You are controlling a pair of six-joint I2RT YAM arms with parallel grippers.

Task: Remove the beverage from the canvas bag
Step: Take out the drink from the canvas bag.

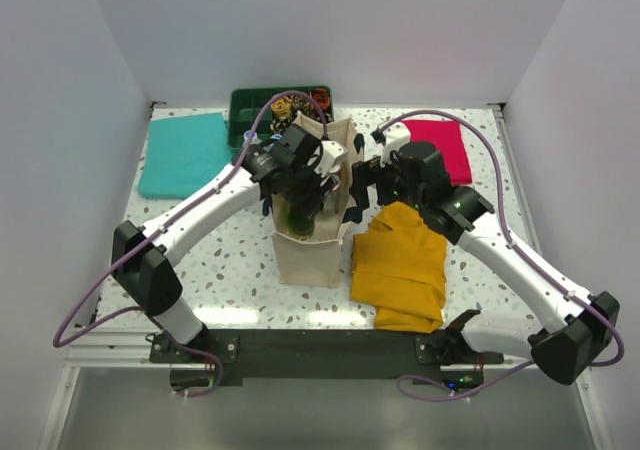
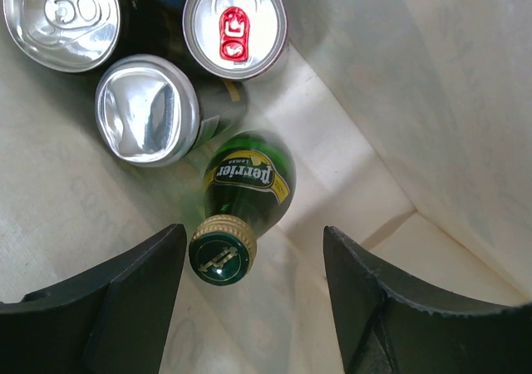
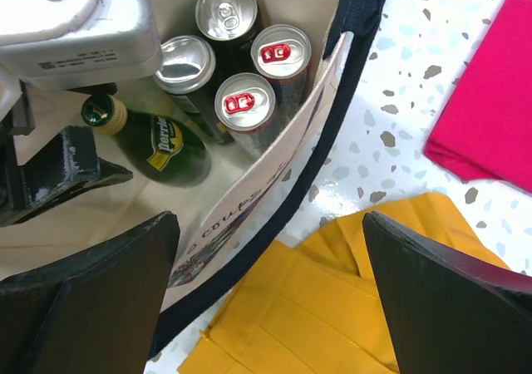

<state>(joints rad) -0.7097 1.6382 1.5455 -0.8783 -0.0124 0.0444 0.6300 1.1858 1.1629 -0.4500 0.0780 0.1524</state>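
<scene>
Left fingers (image 2: pixel 125 307): spread, either side of bottle (image 2: pixel 249 179) neck.
Bottle: green, leaning inside bag (image 1: pixel 310 255), beside cans (image 2: pixel 145 108).
Right fingers (image 3: pixel 440 307): spread, straddling bag rim.
Bag: upright on tabletop (image 1: pixel 235 265).

One canvas bag (image 1: pixel 310 255), four cans (image 3: pixel 245 104), one green bottle (image 3: pixel 162 145), three cloths (image 1: pixel 400 265), and seemingly one green tray (image 1: pixel 245 105).

L gripper (image 2: pixel 253 237) spread wide, green bottle (image 2: pixel 249 179) btwn fingers; cans (image 2: pixel 150 112) beside.
</scene>
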